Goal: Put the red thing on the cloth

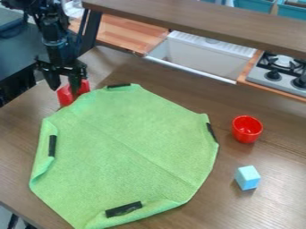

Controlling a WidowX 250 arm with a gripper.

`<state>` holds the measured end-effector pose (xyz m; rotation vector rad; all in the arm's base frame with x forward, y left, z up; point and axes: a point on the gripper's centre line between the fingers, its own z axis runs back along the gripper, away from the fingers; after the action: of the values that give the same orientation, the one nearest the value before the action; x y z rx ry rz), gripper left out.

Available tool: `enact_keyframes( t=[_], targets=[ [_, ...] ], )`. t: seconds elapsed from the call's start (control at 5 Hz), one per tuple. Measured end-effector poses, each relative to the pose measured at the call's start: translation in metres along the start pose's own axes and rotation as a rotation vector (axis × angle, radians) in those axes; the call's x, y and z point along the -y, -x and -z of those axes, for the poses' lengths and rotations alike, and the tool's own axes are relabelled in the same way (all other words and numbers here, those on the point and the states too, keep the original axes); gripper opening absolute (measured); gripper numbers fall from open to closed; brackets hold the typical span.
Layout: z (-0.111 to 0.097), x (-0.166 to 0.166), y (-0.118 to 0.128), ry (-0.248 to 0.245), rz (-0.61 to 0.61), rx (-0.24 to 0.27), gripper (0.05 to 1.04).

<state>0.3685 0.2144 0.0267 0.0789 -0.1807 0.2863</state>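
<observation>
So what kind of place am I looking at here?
It looks like a toy kitchen set beside a work table: there's a white sink set in a wooden counter, a stove with black knobs, and a green cloth spread on the table.

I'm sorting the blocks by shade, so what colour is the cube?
Light blue; the cube shows best in the camera view.
</observation>
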Motion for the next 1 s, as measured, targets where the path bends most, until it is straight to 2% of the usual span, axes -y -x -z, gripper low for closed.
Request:
enact_keyframes(
  t=[0.2,0.4,0.6,0.8,1.0],
  targets=[
    [0.003,-0.005,0.004,0.005,-0.007,-0.002,0.378],
    [0.003,-0.004,0.006,0.011,0.0,-0.007,0.3],
    [0.004,-0.003,0.007,0.018,-0.003,-0.01,0.294],
    [-0.004,0.007,0.01,0.053,0.012,0.0,0.294],
    [-0.04,0.021,0.004,0.021,0.048,0.083,0.294]
  ],
)
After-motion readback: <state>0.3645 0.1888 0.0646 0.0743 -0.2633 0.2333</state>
